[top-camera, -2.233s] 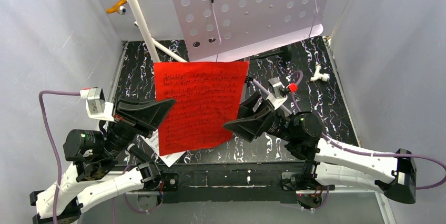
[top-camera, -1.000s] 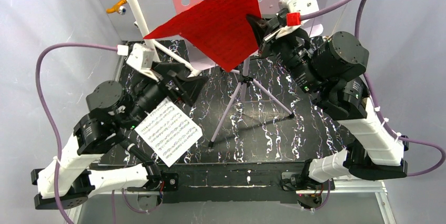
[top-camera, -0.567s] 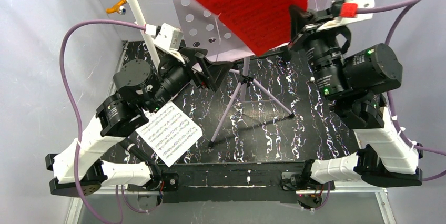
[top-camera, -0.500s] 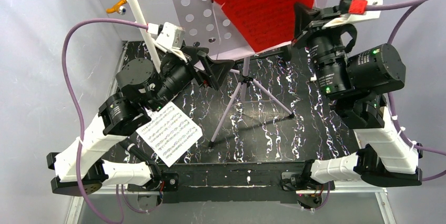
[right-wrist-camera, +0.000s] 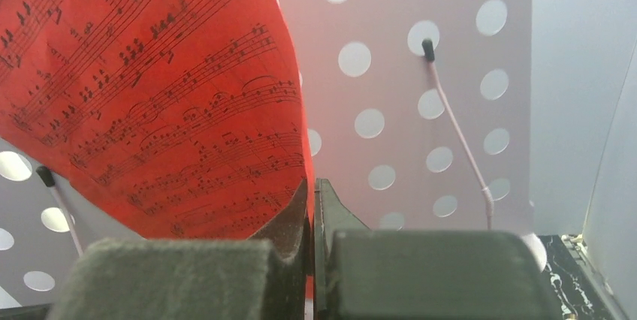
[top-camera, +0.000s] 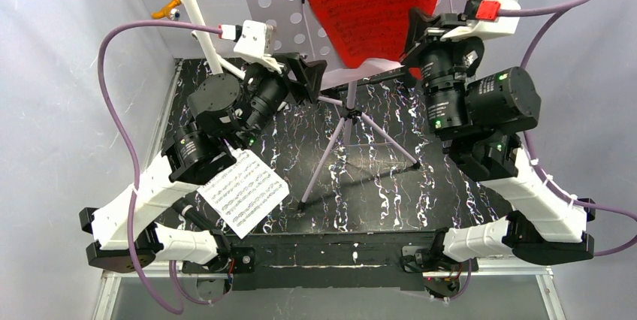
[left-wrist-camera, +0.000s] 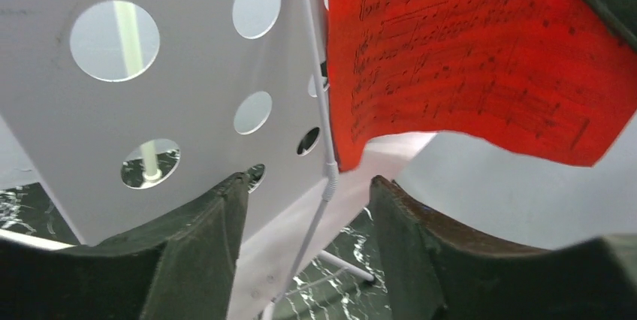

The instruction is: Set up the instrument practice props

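Right gripper (right-wrist-camera: 312,194): we see it pinched on the lower right edge of the red music sheet (top-camera: 364,4).
Left gripper (left-wrist-camera: 308,185): jaws spread, holding nothing, high before the music stand (top-camera: 264,12).
Sheet's place: up against the stand's perforated face, at the table's (top-camera: 451,177) rear.
Pointing: one edge down, staves slanting; the frame cuts its top, so we cannot tell the long axis.
Edges: its left edge runs just beside a wire retainer (left-wrist-camera: 321,136).
Room: grey walls (top-camera: 45,110) are near both arms; the white music sheet (top-camera: 243,192) lies flat by the left arm.
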Available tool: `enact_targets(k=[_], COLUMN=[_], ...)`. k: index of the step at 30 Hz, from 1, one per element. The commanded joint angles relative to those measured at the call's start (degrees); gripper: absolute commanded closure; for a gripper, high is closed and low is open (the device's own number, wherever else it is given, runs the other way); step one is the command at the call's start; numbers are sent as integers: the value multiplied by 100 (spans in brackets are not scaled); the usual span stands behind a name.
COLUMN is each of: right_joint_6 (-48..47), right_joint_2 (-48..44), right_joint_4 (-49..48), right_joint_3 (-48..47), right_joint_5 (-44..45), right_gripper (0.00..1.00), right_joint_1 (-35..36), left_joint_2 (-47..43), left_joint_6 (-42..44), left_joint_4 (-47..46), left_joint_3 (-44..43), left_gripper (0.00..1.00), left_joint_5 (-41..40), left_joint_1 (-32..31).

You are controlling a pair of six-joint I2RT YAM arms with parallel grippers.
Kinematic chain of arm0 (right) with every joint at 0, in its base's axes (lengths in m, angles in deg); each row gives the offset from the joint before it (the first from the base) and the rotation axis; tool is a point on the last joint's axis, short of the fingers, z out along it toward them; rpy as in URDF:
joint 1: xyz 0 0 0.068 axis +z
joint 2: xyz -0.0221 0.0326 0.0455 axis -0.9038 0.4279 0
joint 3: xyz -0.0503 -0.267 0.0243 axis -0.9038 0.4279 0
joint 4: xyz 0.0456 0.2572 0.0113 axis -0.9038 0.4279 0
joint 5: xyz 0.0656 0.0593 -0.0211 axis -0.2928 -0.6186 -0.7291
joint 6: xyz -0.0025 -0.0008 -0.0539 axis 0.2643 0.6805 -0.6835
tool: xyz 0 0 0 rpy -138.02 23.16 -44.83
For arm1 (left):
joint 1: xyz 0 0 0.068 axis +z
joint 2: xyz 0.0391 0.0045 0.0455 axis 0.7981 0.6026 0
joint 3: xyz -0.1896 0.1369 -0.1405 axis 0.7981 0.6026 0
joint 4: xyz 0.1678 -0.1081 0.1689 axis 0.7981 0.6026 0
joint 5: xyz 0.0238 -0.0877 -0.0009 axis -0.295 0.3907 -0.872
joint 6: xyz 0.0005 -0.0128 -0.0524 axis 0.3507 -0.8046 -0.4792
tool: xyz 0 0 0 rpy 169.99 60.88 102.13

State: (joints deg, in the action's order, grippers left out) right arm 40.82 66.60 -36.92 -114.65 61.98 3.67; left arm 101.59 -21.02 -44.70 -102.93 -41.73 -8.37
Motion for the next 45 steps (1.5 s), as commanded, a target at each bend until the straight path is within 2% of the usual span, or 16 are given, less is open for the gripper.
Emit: enact_targets(k=[1,5,13,17,35,45], right_joint_6=[124,149,212,232,335,495], right_joint_2=[-314,-279,-259,-309,-326,-202], right_joint_4=[-970,-1073,-1165,-1180,-1427,-1560], right_joint_3=[384,426,498,556,653,599], right_joint_5=[242,331,281,217,243,451], right_gripper=[99,99,99,99,99,99], right_joint_1=[15,13,13,13,13,13], left_joint_2=[-11,13,313,382,349,73], left_joint_6=[182,85,-34,-90,94,416], left_joint_4=[-690,-1163,-1253,-1466,-1746,-2538], left_joint_3=[-40,95,-160,-166,21,649], left_gripper=[47,56,59,64,99,100], left_joint_5=[-730,-911,-740,-715,-484,73], left_joint_1=[-20,-23,-20,-20,-20,-20])
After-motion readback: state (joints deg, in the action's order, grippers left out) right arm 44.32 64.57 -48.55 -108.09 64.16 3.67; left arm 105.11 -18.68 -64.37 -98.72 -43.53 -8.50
